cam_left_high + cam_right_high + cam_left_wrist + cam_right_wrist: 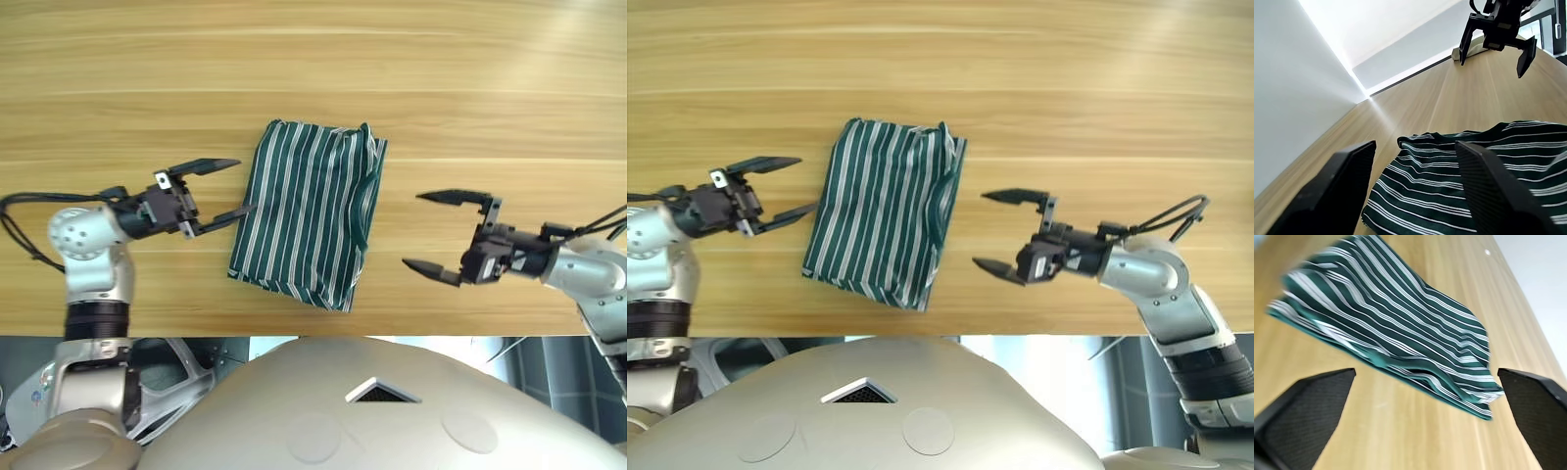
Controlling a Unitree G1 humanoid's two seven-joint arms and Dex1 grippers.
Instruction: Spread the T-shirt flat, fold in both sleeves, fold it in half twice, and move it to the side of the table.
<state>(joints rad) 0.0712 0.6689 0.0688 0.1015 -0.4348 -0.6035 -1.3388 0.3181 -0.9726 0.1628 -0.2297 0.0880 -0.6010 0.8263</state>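
T-shirt (309, 211): green with thin white stripes, folded into a compact rectangle, lying slightly askew on the near half of the table, between the two grippers. Right edge rumpled, with a loose fold running along it; near corner close to the table's front edge.

Table (313, 59): pale wood, grain running left to right, bare boards stretching beyond the shirt.

Left gripper (243, 186): released, jaws partly open, grasping nothing. Well above the wood at the shirt's left side, pointing toward the cloth. Nearer fingertip right above the striped edge, not touching it; farther fingertip clear of the cloth.

Right gripper (412, 230): released as well, jaws wide apart, nothing between them. Over bare wood to the right of the shirt, apart from it, tips pointing toward the rumpled edge.

From the left wrist: striped cloth just past the two dark fingers, the opposite gripper farther off above the boards.

From the right wrist: folded shirt ahead, framed by two spread dark fingers, flat on the wood.
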